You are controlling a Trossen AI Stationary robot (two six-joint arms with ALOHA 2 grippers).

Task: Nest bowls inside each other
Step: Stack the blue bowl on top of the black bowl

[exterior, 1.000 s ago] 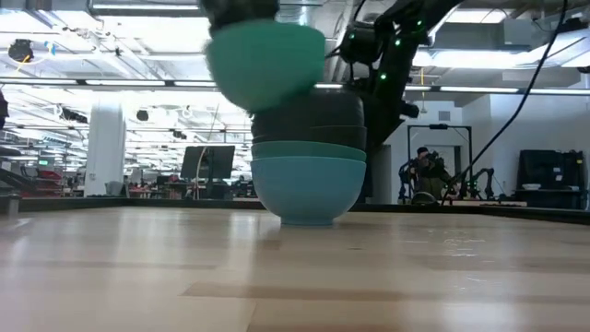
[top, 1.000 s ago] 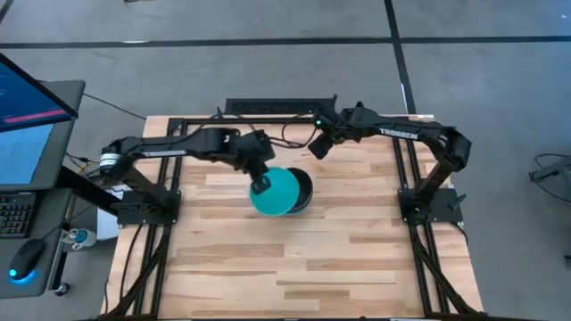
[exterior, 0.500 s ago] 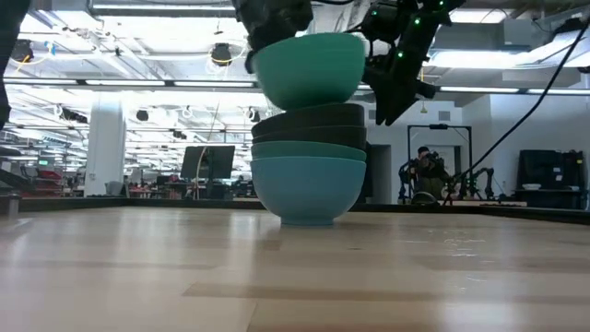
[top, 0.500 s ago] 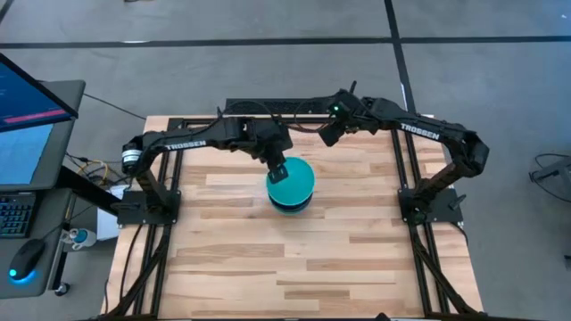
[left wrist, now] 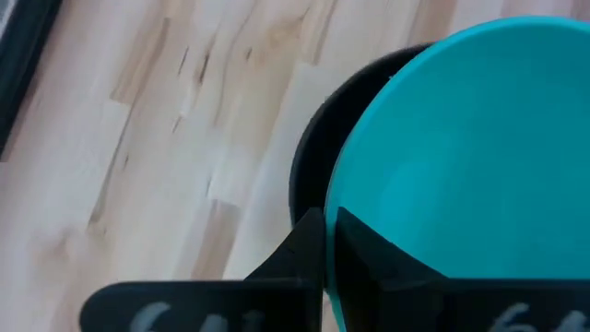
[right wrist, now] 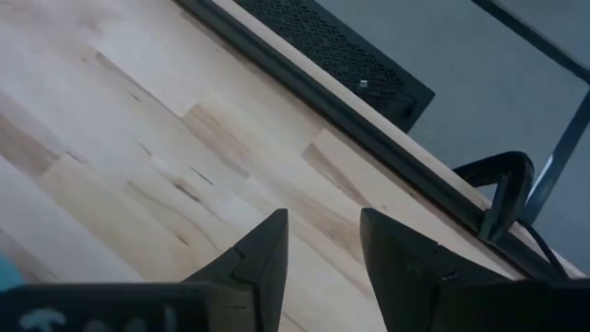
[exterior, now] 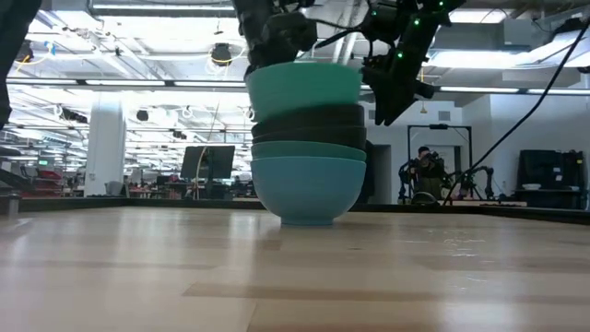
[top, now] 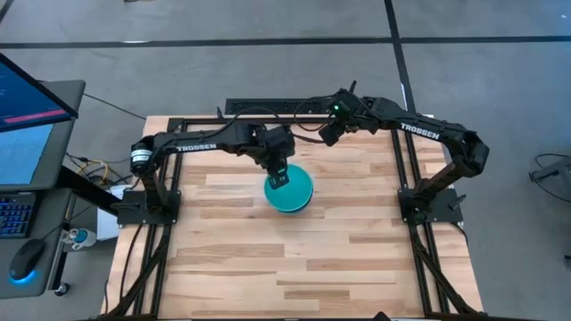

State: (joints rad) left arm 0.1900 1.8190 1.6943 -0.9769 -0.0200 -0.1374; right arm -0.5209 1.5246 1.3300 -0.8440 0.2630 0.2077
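The teal-green bowl (exterior: pixel 302 88) sits on top of the stack, inside the upper of two black bowls (exterior: pixel 310 124). These rest in two cyan-blue bowls (exterior: pixel 307 183), the lowest standing by its foot on the table. From above, the teal bowl (top: pixel 291 193) shows with an edge of the black bowl beneath it. My left gripper (top: pixel 278 176) is over its far-left rim, shut on it. My right gripper (top: pixel 326 135) hangs open in the air beyond the stack, toward the far edge, and touches nothing. My left gripper holds the teal-green bowl by its rim (left wrist: pixel 334 198) on the far-left side, one finger inside the bowl and one outside. The fingers (left wrist: pixel 364 254) come from above, pointing down. The bowl stands upright, its lower part sunk into the black bowl (left wrist: pixel 312 157) below.
Bare wooden table (top: pixel 294 259) lies all around the stack, with most room toward the near edge. Black frame rails (top: pixel 406 178) run along both sides, and a dark perforated bar (right wrist: pixel 350 46) lies at the far edge. A monitor (top: pixel 27 107) stands left of the table.
My left gripper carried the teal-green bowl toward the table's right until it was over the stack, then lowered it into the top black bowl. The bowl went from tilted and lifted clear to upright and seated. My right gripper rose and shifted slightly toward the right, then stayed still.
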